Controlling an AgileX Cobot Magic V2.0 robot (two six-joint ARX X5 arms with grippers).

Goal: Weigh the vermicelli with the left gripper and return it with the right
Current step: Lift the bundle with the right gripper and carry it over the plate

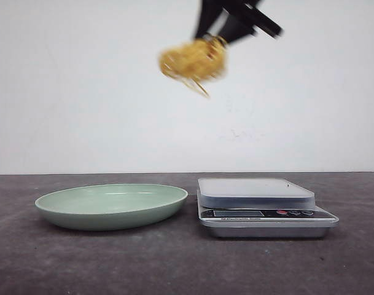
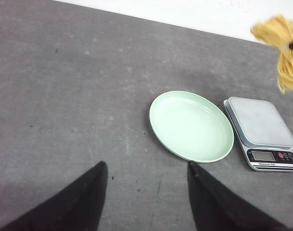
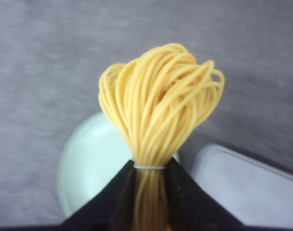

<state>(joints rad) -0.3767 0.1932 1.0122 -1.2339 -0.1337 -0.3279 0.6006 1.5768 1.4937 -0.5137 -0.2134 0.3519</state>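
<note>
High near the top centre of the front view, the right gripper (image 1: 214, 42) is clamped on the vermicelli (image 1: 194, 61), holding the yellow bundle in the air well above the plate (image 1: 111, 206) and scale (image 1: 260, 206). Both stand side by side on the grey bench (image 1: 174, 264), plate at left, scale at right, close but apart. In the left wrist view, the left gripper (image 2: 146, 192) has its fingers (image 2: 88, 192) apart, grasping nothing, above bare bench.

Right pincer (image 1: 218, 40) raised high — clamped on its load; left pincer (image 2: 146, 192) spread wide.
</note>
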